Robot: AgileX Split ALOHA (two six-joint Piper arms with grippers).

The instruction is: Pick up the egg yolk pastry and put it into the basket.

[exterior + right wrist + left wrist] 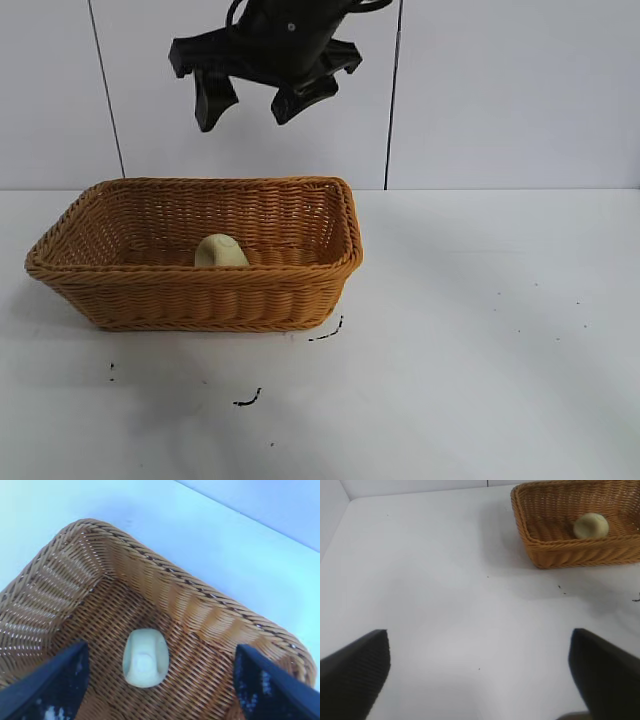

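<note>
The egg yolk pastry (221,251), a small pale yellow smooth dome, sits on the floor of the basket (200,300), near the middle and apart from the walls. The basket, rectangular orange-brown wicker with flared sides and a braided rim, stands upright at the left centre of the exterior view

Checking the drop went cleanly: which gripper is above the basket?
The right gripper, open and empty above the basket holding the egg yolk pastry; the left gripper hangs over bare table.
</note>
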